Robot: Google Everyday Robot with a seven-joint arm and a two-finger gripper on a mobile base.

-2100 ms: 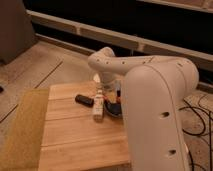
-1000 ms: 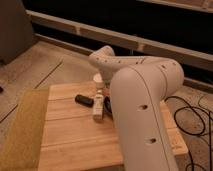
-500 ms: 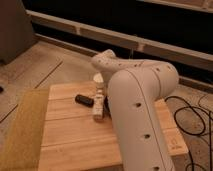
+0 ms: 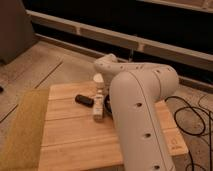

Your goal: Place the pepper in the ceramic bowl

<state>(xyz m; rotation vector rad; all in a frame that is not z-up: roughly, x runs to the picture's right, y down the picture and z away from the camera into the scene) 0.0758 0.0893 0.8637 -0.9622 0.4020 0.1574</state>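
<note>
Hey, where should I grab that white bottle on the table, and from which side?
Grip the white bottle at its near half, across the narrow width, coming from above. It lies flat and long. The dark block crowds its far left, and the arm looms on its right. The gripper hangs by its far end.

Single view, high, looking down past the bulky white robot arm (image 4: 142, 117) close in front onto the light wooden slatted surface (image 4: 75, 135); end effector (image 4: 99, 81) reaches mid-frame.
</note>
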